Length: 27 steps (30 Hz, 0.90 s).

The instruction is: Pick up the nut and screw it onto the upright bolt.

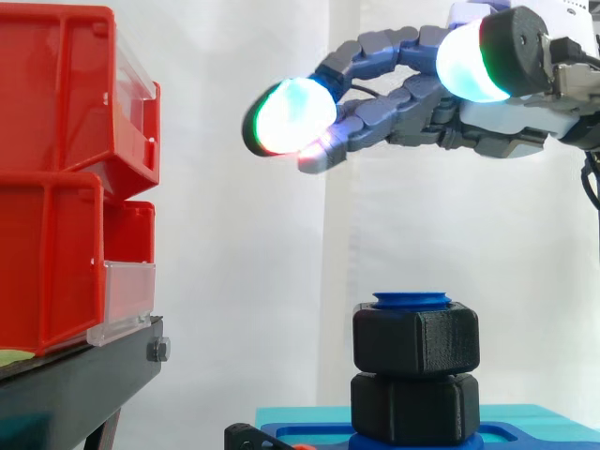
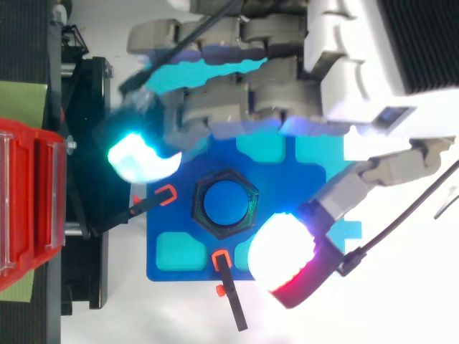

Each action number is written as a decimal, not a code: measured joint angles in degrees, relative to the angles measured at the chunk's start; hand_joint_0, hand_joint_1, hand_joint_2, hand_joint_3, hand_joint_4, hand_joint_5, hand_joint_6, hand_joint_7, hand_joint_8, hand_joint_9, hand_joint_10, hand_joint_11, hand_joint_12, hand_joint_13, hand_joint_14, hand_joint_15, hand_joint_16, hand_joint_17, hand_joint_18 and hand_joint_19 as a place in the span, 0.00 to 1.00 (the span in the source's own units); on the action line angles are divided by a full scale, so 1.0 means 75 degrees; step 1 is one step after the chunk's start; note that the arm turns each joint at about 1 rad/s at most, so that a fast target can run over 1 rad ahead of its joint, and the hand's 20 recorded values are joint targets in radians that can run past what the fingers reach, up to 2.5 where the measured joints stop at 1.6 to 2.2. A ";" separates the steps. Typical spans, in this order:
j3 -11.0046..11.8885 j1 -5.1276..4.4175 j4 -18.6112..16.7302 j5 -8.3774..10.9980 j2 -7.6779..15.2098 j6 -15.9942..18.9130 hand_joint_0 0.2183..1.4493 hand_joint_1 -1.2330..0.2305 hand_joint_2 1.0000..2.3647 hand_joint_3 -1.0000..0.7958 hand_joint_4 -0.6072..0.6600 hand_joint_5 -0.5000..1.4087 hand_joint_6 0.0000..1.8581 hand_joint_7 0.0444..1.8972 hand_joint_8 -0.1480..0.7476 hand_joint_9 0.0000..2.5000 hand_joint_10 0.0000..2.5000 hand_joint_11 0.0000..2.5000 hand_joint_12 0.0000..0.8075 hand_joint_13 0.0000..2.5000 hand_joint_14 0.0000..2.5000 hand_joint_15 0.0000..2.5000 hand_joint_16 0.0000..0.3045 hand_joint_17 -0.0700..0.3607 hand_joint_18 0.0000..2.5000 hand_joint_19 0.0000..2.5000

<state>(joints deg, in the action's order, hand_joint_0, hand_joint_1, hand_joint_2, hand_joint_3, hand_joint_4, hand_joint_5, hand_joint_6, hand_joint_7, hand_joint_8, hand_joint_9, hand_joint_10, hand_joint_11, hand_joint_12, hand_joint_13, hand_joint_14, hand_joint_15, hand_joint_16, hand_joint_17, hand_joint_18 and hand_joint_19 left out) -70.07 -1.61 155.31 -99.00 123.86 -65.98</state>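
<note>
The hand (image 1: pixel 422 108) is held wide and empty at the side view's upper right, well above the nut (image 1: pixel 416 339), seemingly threaded near the top of the bolt (image 1: pixel 412 300). The nut could be jammed by an off-centre grip. A second nut (image 1: pixel 414 406) beneath is shown from the side; the hexagon outline, from the top.

No readable text, labels or numbers, red bins (image 1: pixel 56 178) seemingly unmarked

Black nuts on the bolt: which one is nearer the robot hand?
The upper nut, just below the top of the blue bolt; the lower nut sits beneath it, farther from the robot hand.
</note>
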 measured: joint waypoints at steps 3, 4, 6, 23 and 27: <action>-0.0004 -0.0075 0.0013 0.0053 0.0111 0.0003 0.17 0.56 0.00 0.28 0.54 0.14 0.27 0.28 0.39 0.08 0.00 0.00 0.42 0.02 0.00 0.00 0.14 0.39 0.00 0.00; -0.0006 -0.0098 0.0023 0.0069 0.0139 0.0006 0.17 0.55 0.00 0.28 0.55 0.14 0.27 0.29 0.39 0.07 0.00 0.00 0.41 0.02 0.00 0.00 0.14 0.38 0.00 0.00; -0.0011 -0.0147 0.0049 0.0091 0.0182 0.0018 0.17 0.55 0.00 0.28 0.56 0.14 0.27 0.30 0.39 0.06 0.00 0.00 0.41 0.02 0.00 0.00 0.14 0.38 0.00 0.00; -0.0424 -0.0299 0.0062 0.0178 0.0216 0.0054 0.18 0.53 0.00 0.28 0.60 0.15 0.27 0.32 0.42 0.11 0.00 0.00 0.39 0.05 0.00 0.00 0.12 0.36 0.00 0.00; -0.0539 -0.0295 0.0006 0.0171 0.0212 0.0055 0.18 0.53 0.00 0.28 0.60 0.16 0.27 0.32 0.42 0.12 0.00 0.00 0.39 0.06 0.00 0.00 0.12 0.36 0.00 0.00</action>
<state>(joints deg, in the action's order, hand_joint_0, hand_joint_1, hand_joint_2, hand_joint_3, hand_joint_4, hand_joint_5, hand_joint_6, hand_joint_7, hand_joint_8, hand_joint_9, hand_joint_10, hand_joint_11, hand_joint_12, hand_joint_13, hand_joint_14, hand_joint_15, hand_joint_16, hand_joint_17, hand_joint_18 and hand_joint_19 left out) -74.12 -3.82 155.35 -97.71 125.45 -65.57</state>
